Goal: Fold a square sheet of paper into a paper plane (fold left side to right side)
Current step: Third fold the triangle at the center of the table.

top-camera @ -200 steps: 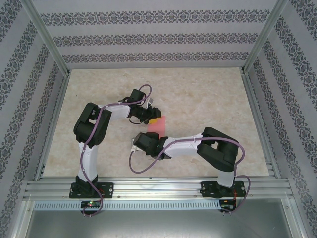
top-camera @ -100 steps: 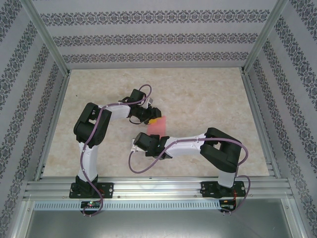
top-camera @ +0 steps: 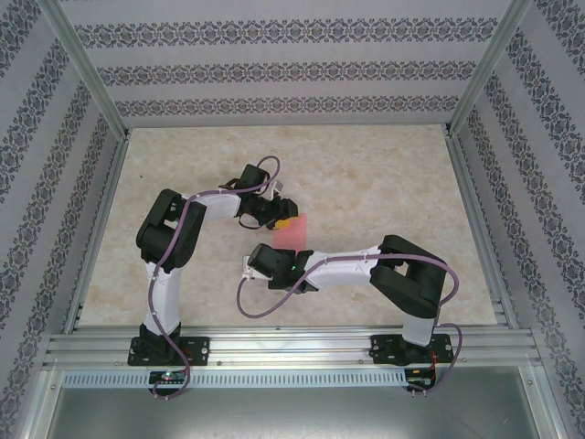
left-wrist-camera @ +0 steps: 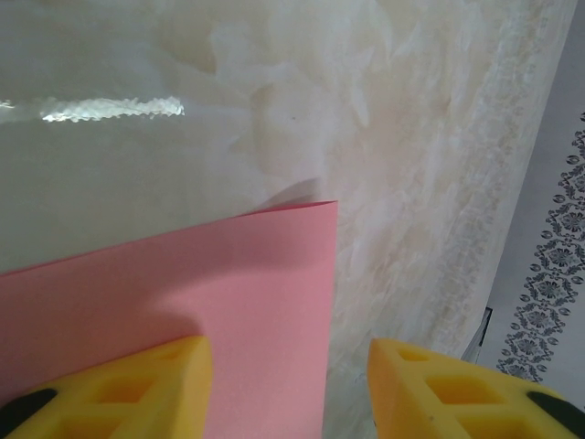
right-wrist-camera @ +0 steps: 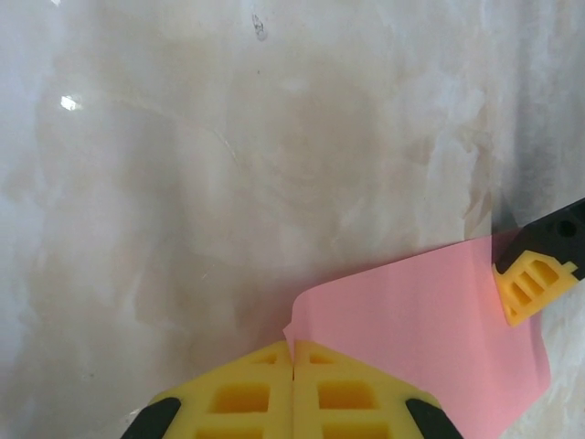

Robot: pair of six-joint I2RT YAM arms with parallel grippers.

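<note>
between patterned walls (top-camera: 274,69), paper (top-camera: 294,230) rests on marbled table (top-camera: 384,174).

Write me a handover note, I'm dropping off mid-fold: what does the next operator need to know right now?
Left tool: open, one finger on the square sheet of paper, the other over the bare table.
Right tool: shut on the sheet's edge, which curls up at the pinch.
Sheet: mid-table between both tools, otherwise flat.
Done: edge grasped.
Left: carry that edge over to the opposite side, crease it, then the remaining plane folds.
</note>
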